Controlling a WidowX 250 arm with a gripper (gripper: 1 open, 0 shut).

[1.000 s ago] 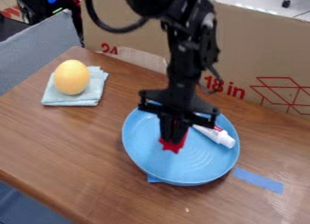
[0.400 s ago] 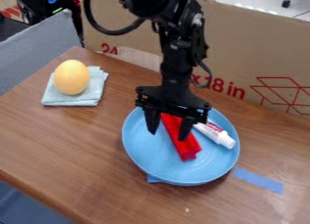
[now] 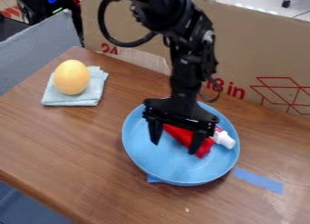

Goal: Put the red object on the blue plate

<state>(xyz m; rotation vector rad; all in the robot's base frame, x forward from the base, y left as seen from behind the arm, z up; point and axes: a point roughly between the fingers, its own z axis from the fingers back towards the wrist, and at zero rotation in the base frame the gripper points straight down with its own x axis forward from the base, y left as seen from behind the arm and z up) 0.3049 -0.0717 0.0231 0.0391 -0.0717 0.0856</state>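
Your fingers [image 3: 177, 137] have just spread wide, letting go of the red object [image 3: 189, 138]. It now lies on the blue plate [image 3: 145, 154], lower right of frame, so the placing looks done.

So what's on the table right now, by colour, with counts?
Red: 1, the red object lying in the blue plate
Blue: 4, the blue plate, the pale cloth, two tape strips
Yellow: 1, the egg-shaped ball on the cloth
White: 1, the small tube in the plate
Total: 7
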